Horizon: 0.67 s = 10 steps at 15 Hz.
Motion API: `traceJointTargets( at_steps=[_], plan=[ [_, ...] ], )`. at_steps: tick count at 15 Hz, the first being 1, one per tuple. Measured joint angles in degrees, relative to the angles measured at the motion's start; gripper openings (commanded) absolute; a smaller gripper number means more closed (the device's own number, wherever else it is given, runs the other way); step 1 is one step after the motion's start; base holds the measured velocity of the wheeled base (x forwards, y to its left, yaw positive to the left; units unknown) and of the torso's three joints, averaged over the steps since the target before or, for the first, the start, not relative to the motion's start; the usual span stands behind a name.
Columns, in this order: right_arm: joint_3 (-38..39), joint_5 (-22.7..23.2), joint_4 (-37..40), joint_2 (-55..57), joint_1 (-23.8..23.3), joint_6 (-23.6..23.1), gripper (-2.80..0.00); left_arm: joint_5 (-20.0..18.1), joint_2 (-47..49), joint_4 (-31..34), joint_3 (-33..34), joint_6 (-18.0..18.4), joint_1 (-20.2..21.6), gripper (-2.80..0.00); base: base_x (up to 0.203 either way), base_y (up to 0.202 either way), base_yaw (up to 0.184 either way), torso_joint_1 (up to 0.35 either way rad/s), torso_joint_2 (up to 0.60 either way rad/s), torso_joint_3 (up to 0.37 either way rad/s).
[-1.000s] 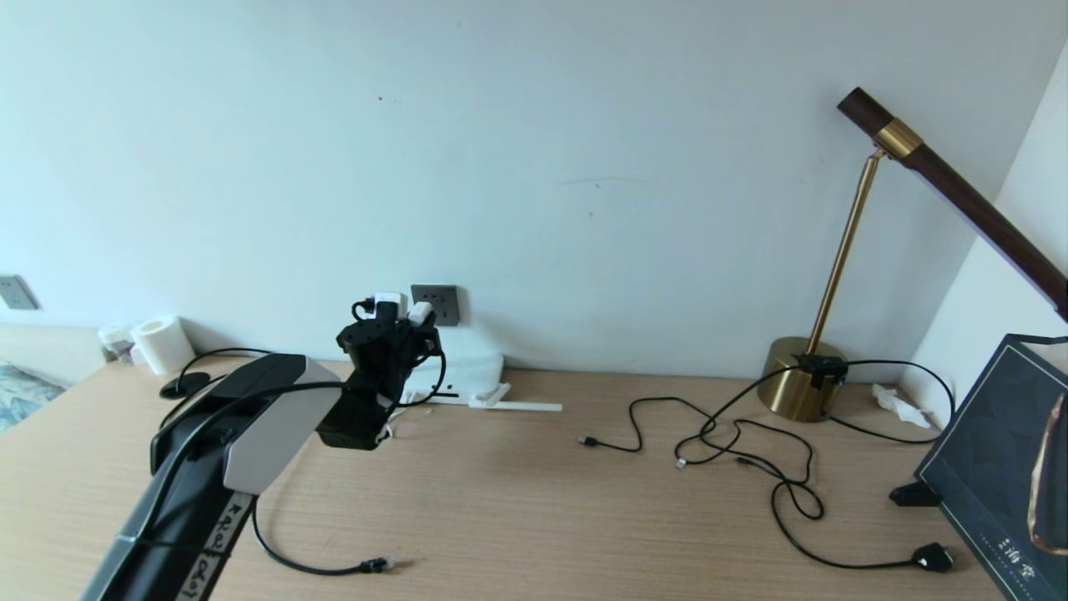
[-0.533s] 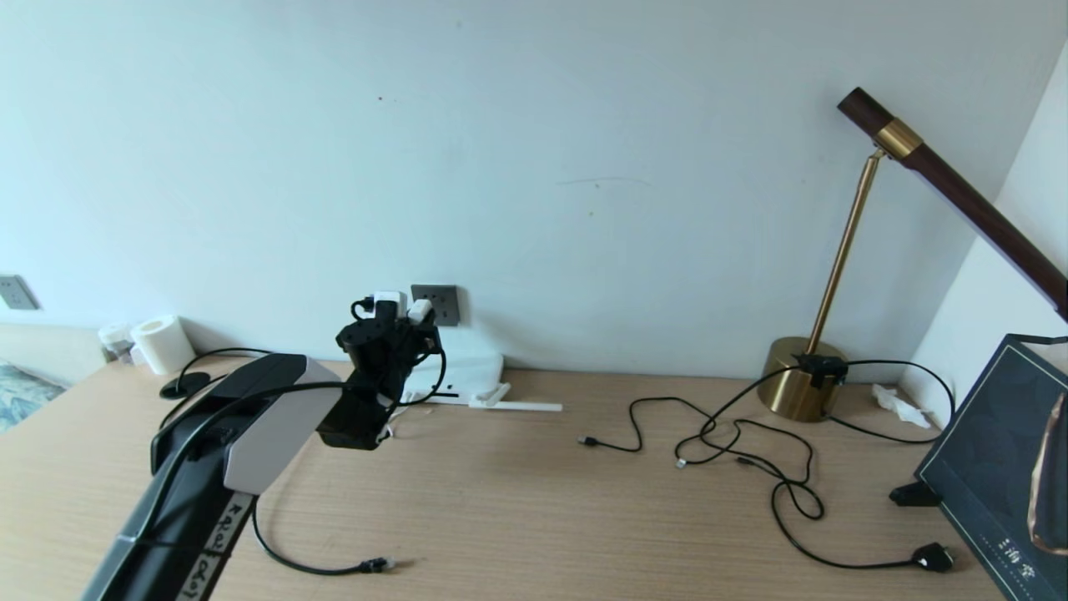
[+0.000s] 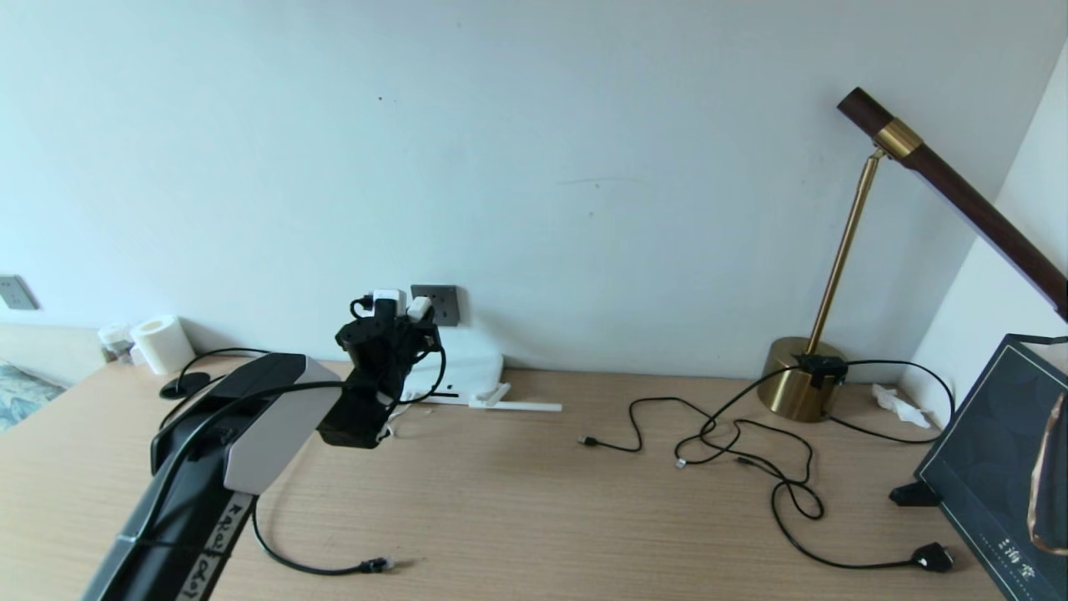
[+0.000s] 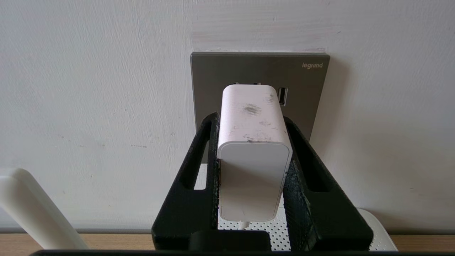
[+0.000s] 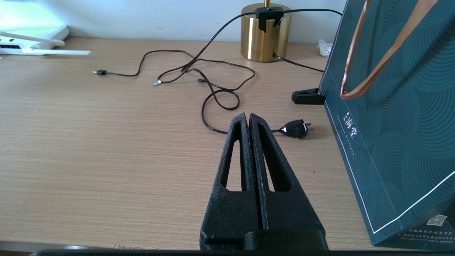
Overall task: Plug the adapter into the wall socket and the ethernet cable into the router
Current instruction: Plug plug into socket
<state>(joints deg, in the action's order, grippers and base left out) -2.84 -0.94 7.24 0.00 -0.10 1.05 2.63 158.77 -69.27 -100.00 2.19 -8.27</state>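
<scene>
My left gripper [image 4: 250,119] is shut on the white adapter [image 4: 252,149], a finger on each side. It holds the adapter level, front end against the dark grey wall socket [image 4: 220,74]. Whether the prongs are in, I cannot tell. In the head view the left gripper [image 3: 400,313] sits just left of the wall socket [image 3: 442,305], above the white router [image 3: 467,371]. The ethernet cable [image 3: 284,555] lies on the desk near the front, its clear tip [image 3: 380,565] free. My right gripper [image 5: 248,119] is shut and empty, well above the desk.
A brass lamp base [image 3: 801,388] stands at the back right, with thin black cables [image 3: 734,442] and a black plug [image 3: 930,557] strewn before it. A dark teal bag [image 3: 1001,484] stands at the right edge. A toilet roll [image 3: 163,342] sits at the back left.
</scene>
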Motion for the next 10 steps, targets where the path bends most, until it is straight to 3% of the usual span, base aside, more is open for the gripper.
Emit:
traceJointTargets(
  at_steps=[10],
  plan=[
    [0.0,0.0,0.0,0.0,0.0,0.0,-2.8,-0.3,0.9,1.6,-1.9,0.0,0.0,-2.8,0.0,0.0,0.0,0.0,0.0,0.0]
  ],
)
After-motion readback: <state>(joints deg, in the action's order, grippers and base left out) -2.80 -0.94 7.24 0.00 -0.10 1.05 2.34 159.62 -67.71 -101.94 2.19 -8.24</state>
